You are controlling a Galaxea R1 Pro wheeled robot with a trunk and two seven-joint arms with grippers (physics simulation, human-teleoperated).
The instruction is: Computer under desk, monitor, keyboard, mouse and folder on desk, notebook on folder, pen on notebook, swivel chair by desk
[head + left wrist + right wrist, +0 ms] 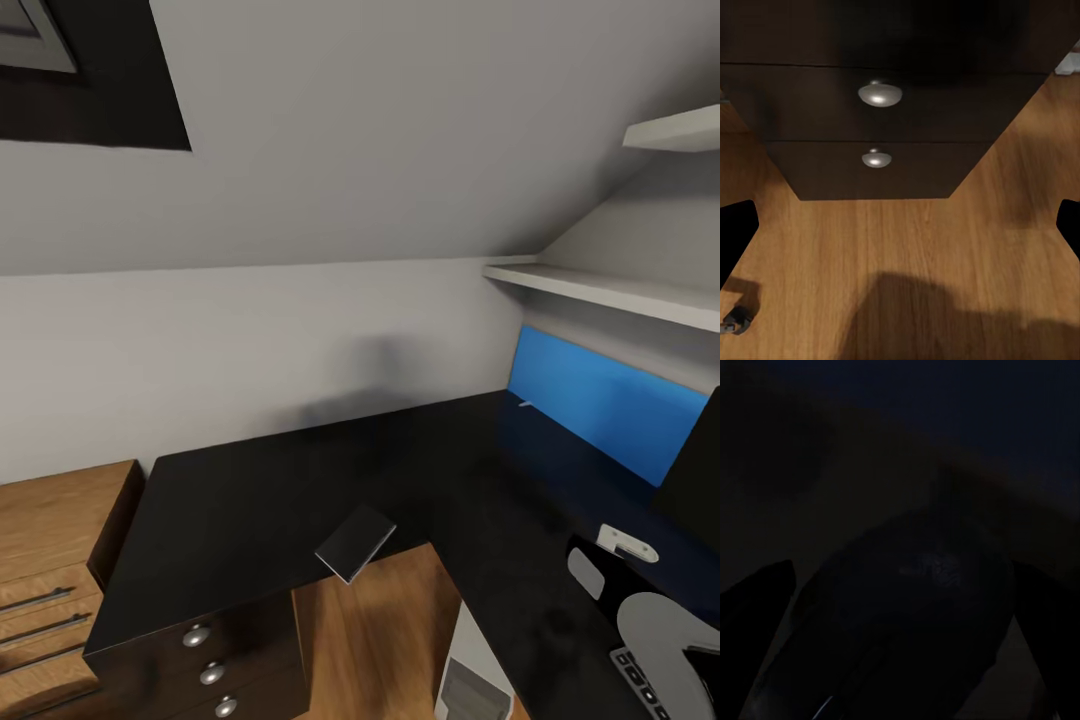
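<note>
On desk [250, 500] edge: notebook [356, 542], long axis diagonal | left end effector [900, 225] spread | right unclear

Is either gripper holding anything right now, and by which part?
Left gripper is open and empty above the floor. Right gripper view is too dark to tell.

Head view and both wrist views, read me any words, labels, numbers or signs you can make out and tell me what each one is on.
No text can be read for certain.
Keyboard keys beside the robot's grey and black arm part at the head view's lower right: cut off and blurred, unreadable.
Black L-shaped desk, small dark notebook, dark drawer fronts with round metal knobs: no markings.
Right wrist view: too dark to tell.
</note>
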